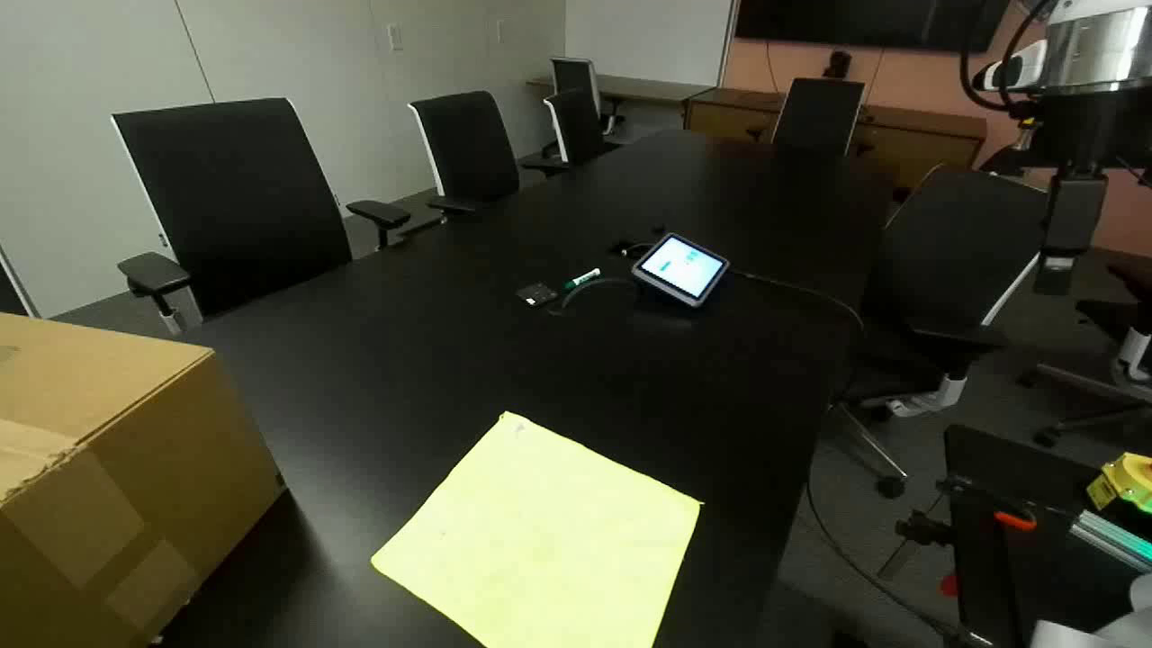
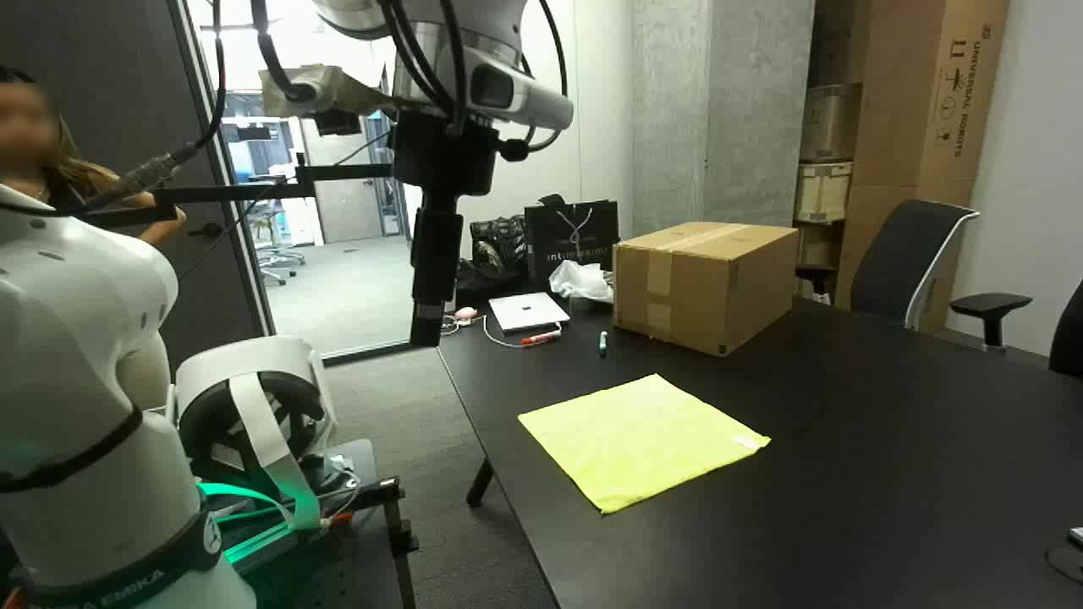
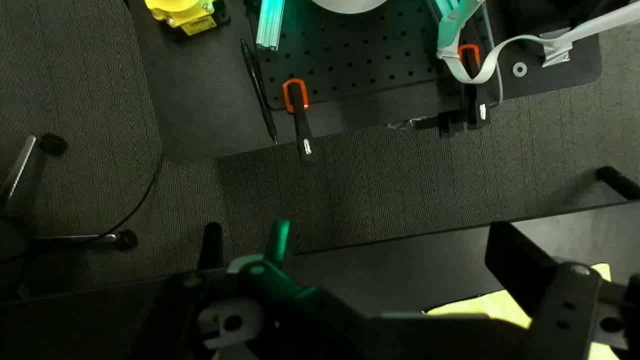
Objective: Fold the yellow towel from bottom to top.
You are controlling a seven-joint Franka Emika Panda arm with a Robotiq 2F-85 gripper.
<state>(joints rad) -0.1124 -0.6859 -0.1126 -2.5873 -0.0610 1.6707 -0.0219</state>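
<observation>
On the black table (image 2: 846,507): yellow towel (image 2: 641,444), spread flat, no fold in yet. Gripper (image 2: 429,326) off toward the table edge, well apart from towel; jaws wide apart, nothing between. In the wrist view, part of towel hidden behind a finger (image 3: 515,265).

Risks from here, best guess:
- Empty pinch. Cause: thin cloth flush with table, little raised lip to catch.
- Finger jammed on table. Cause: going too deep after that thin edge.
- Whole towel dragged, not folded. Cause: light cloth, nothing holding down the far side.
- Crooked fold or trailing corner. Cause: single grip point, soft fabric, especially if pinched off-centre.
- Wrong edge. Cause: "bottom" not obvious from here; worth confirming before descent.
- Bump on cardboard box (image 2: 702,288) near towel. Cause: sweep too wide.
</observation>
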